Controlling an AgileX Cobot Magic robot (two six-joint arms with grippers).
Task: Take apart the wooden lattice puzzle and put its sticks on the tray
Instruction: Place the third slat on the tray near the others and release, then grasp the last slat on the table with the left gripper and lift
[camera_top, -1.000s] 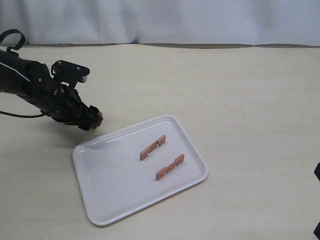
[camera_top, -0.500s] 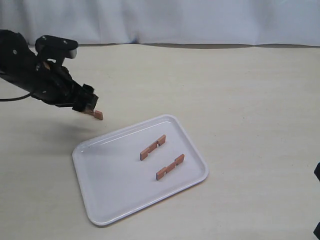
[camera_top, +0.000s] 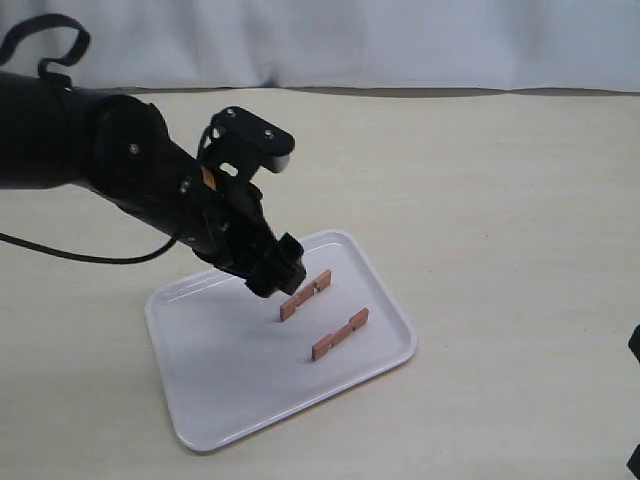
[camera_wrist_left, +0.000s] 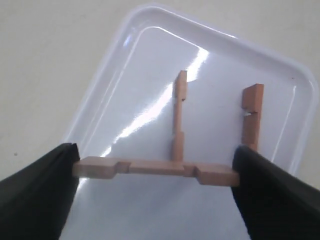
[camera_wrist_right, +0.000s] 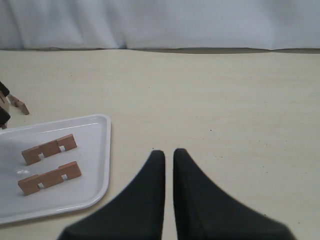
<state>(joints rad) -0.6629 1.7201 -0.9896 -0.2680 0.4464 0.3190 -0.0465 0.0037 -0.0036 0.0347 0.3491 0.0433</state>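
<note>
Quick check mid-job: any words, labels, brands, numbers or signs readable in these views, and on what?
No readable text in any view. The tray, the two sticks lying in it, the held stick and the table are plain.
A small orange patch on the left arm: too small to tell whether it bears any writing.

robotics lab bench, by appearance: bare beige tabletop (camera_top: 500, 200), white cloth backdrop (camera_top: 400, 40) along the far edge, black cabled robot arm (camera_top: 100, 150) over it.
</note>
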